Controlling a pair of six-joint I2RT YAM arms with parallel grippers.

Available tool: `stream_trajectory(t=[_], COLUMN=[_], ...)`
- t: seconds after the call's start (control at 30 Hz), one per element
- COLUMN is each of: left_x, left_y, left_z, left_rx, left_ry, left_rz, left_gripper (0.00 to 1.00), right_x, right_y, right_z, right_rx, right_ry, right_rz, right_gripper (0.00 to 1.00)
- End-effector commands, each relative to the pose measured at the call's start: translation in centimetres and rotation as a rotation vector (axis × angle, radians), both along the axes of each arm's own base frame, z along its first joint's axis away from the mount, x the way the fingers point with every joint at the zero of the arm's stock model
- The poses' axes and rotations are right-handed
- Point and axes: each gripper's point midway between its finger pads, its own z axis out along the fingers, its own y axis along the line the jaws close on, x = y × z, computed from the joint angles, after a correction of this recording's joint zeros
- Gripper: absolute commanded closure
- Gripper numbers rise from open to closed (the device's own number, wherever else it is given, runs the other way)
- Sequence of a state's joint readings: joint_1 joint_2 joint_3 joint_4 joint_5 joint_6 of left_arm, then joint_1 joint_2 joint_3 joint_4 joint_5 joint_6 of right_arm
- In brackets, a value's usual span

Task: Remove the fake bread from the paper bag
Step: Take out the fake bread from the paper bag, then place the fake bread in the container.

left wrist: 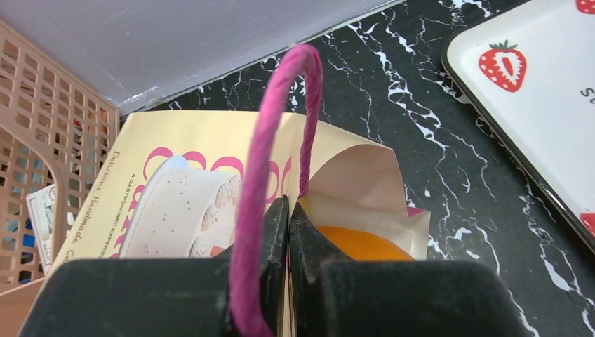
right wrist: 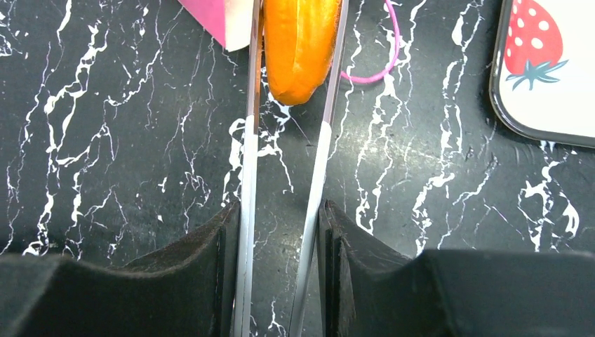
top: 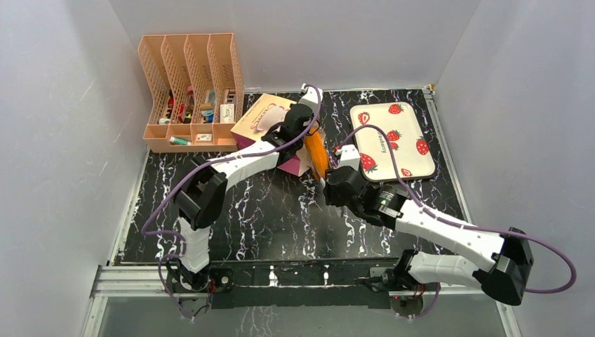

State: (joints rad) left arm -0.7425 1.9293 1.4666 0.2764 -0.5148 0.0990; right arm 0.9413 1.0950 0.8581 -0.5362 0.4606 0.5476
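Note:
The paper bag (top: 263, 119) lies on its side near the back of the table, tan side up, mouth toward the right. My left gripper (left wrist: 289, 210) is shut on the top edge of the bag's mouth (left wrist: 351, 168), beside the pink string handle (left wrist: 263, 161). The orange fake bread (left wrist: 361, 244) shows inside the mouth. My right gripper (right wrist: 281, 207) is shut on a pair of thin metal tongs (right wrist: 247, 161). The tong blades clamp the end of the bread (right wrist: 298, 49), which sticks out of the bag (right wrist: 224, 21). From above, the bread (top: 316, 153) runs between both grippers.
A peach file rack (top: 189, 91) with small items stands at the back left, close to the bag. A white strawberry tray (top: 393, 140) lies at the back right, just right of the bread. A loose pink handle loop (right wrist: 382, 67) rests on the black marbled tabletop (top: 266, 210).

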Motion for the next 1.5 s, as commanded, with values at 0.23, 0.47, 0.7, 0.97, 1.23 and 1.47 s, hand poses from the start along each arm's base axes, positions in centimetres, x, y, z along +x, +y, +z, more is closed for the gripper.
stream_trajectory(t=[0.23, 0.47, 0.7, 0.97, 1.23, 1.47], left_x=[3.4, 3.5, 2.3, 0.6, -0.9, -1.5], left_y=[4.0, 4.7, 5.0, 5.1, 5.4, 5.3], left_z=[-0.2, 0.1, 0.4, 1.5, 2.7, 3.8], left_rx=[-0.051, -0.068, -0.091, -0.137, -0.166, -0.186], left_ry=[0.010, 0.005, 0.008, 0.011, 0.013, -0.001], left_rz=[0.126, 0.114, 0.083, 0.036, 0.008, -0.013], left_gripper=[1.00, 1.00, 1.00, 1.00, 1.00, 1.00], right_x=[-0.3, 0.1, 2.9, 10.8, 20.1, 25.5], right_y=[-3.9, -6.0, -6.7, -7.7, -11.3, -13.8], right_z=[3.0, 4.0, 7.2, 8.3, 7.2, 4.0], right_rx=[0.049, 0.059, 0.116, 0.243, 0.312, 0.363], right_ry=[-0.055, -0.097, -0.226, -0.269, -0.255, -0.181], right_rz=[-0.183, -0.313, -0.498, -0.706, -0.950, -1.128], right_gripper=[1.00, 1.00, 1.00, 1.00, 1.00, 1.00])
